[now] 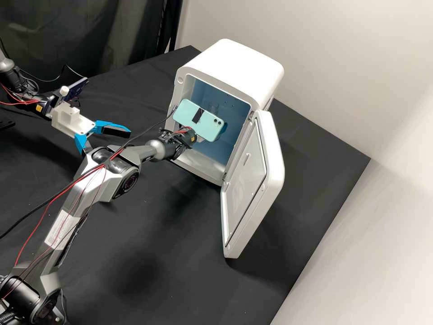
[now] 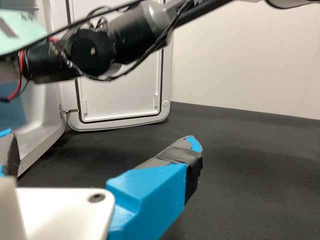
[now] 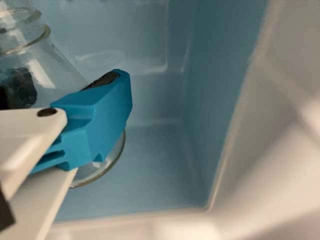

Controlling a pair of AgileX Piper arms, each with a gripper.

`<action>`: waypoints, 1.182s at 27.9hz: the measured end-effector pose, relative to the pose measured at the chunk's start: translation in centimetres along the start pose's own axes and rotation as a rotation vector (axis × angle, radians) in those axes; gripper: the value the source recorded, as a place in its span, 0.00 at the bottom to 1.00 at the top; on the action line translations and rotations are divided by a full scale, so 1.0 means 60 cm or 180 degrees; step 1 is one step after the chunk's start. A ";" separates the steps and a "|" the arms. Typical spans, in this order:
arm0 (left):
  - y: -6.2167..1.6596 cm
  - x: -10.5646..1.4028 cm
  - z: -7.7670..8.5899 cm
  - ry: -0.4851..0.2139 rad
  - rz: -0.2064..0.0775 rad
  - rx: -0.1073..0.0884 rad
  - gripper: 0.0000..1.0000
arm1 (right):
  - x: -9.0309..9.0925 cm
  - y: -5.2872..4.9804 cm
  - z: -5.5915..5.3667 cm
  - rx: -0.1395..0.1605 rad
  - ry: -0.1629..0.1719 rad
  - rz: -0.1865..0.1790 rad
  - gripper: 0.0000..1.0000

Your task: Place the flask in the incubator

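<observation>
One black bench [image 1: 158, 234] carries everything. On it stands a white incubator [image 1: 234, 63] with a pale blue inside. Its door [image 1: 257, 180] is swung wide and stands ahead of the left arm's jaws, across a stretch of bare bench.

The right arm [image 1: 112, 167] stretches from the near corner through the doorway. A mint-green phone [image 1: 200, 119] sits on its wrist, just behind its jaws. The right gripper [image 3: 60, 90] is deep in the chamber, with the blue back wall ahead of its jaws, a side wall close beside them and the floor beneath.

The left gripper [image 1: 103, 141] hangs outside the box, well apart from the opening. Its jaws are spread wide with nothing between them, and the right arm's wrist crosses just ahead of them.

The flask [image 3: 30, 45], clear glass and cone-shaped, is inside the incubator between the right jaws. One blue finger [image 3: 95, 120] presses against its sloping wall, so the jaws appear to be pinching it, though the second finger is hidden. Its round base sits low by the chamber floor; whether it touches cannot be told.
</observation>
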 end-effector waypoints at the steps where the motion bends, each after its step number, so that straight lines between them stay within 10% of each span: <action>1: 0.000 0.000 0.000 0.0000 0.0000 0.0000 1.00 | 0.001 -0.008 0.006 0.0025 -0.0034 -0.0030 0.00; 33: -0.001 0.001 0.003 -0.0015 -0.0003 -0.0002 1.00 | 0.014 -0.043 0.038 0.0050 -0.0094 -0.0048 0.00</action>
